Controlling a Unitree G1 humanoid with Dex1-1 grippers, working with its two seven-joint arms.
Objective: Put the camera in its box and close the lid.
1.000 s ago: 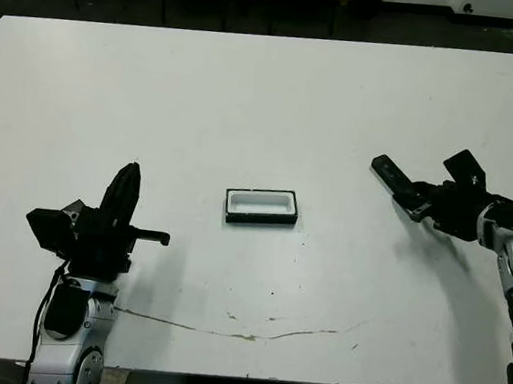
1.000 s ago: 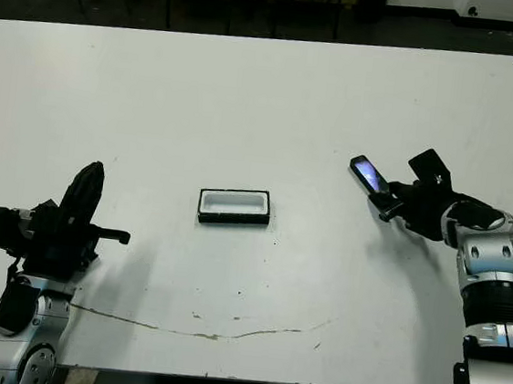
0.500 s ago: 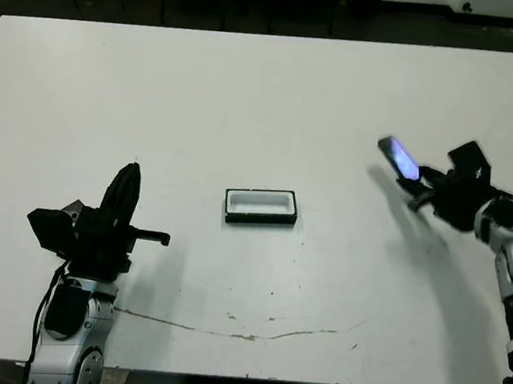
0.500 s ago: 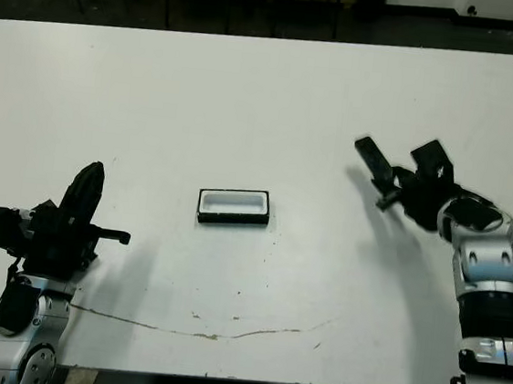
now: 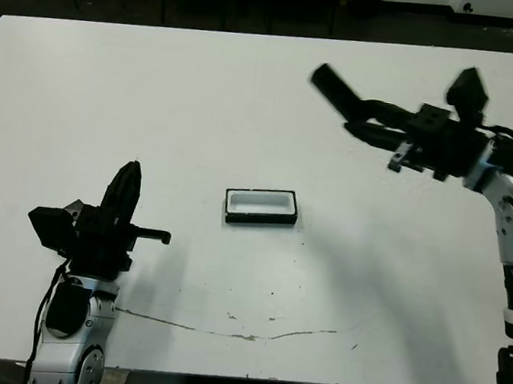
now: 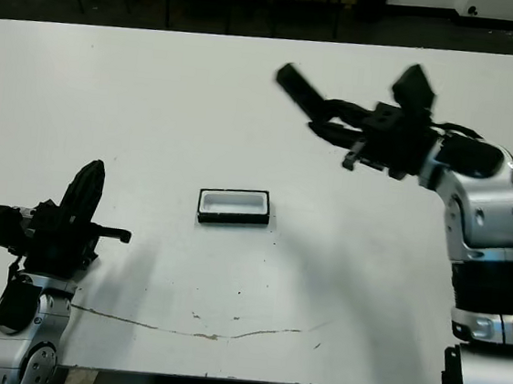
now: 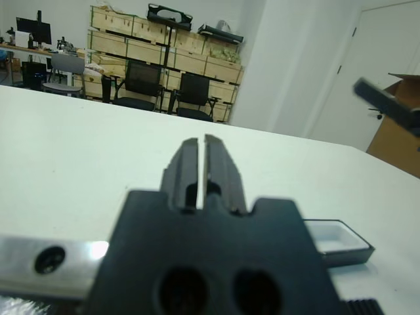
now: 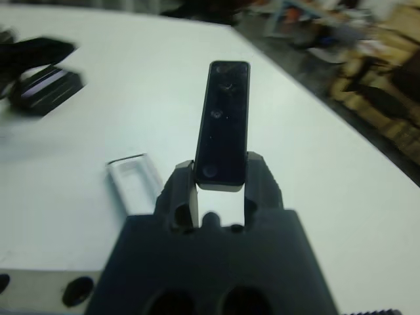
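Risen and swung inward over the last second: right gripper, clamped on camera, aloft. Box open, below and ahead. Left gripper closed, empty. Transport under way.

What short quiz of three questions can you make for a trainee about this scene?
1. True or false: the camera already lies inside the box.
2. Which gripper holds the camera? A) the left gripper B) the right gripper C) neither
3. Fill in: the box has a ____ lining and has no lid on it.

Key:
1. False. The camera is held up in the air, to the right of the box and farther from the robot.
2. B. The left gripper is shut on nothing, low over the table.
3. white
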